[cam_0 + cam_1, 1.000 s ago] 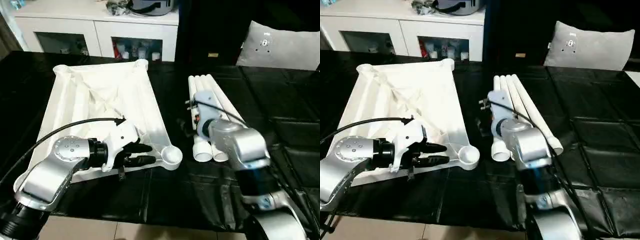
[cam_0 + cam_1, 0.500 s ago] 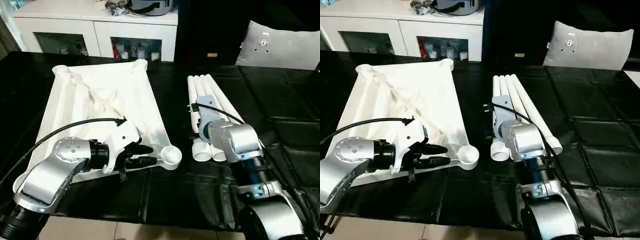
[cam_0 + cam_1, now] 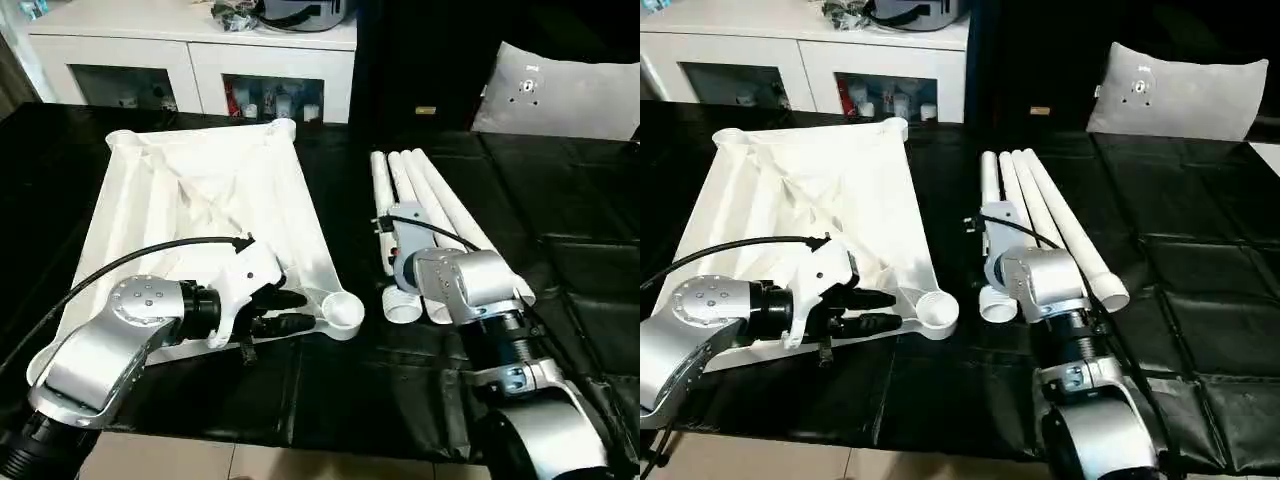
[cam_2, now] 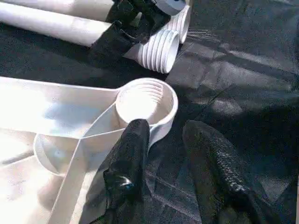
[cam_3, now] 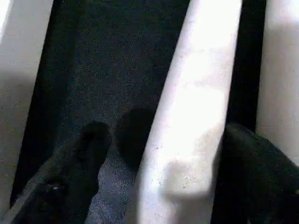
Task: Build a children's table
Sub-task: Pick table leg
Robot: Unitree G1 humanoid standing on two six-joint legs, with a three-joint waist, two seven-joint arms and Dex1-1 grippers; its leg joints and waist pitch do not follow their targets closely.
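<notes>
The white tabletop (image 3: 200,215) lies upside down across the left half of the head-camera frame on a black table (image 3: 330,390), its ribbed underside facing up, with round corner sockets at the upper left and upper centre and one near socket (image 3: 343,312) at lower centre. From the lower left corner the silver left forearm reaches in, and the left gripper (image 3: 283,310) sits at the tabletop's near edge just left of that socket. In the left wrist view its two black fingers (image 4: 128,163) stand partly apart: one lies against the socket's outer wall and the rim beside it, the other rests over the black table outside the tabletop, so the rim is between them, though I cannot tell whether they actually squeeze it. Right of centre, the white legs (image 3: 425,200) lie side by side as a bundle running from upper centre toward the lower right, with their threaded ends nearest the camera and close to the socket. The right gripper (image 5: 163,154) hangs over this bundle under the silver right wrist; in the right wrist view its fingers are spread wide on either side of one leg, not closed on it. A grey cushion (image 3: 560,95) sits in the upper right, and white cabinets (image 3: 190,70) run along the upper left.
</notes>
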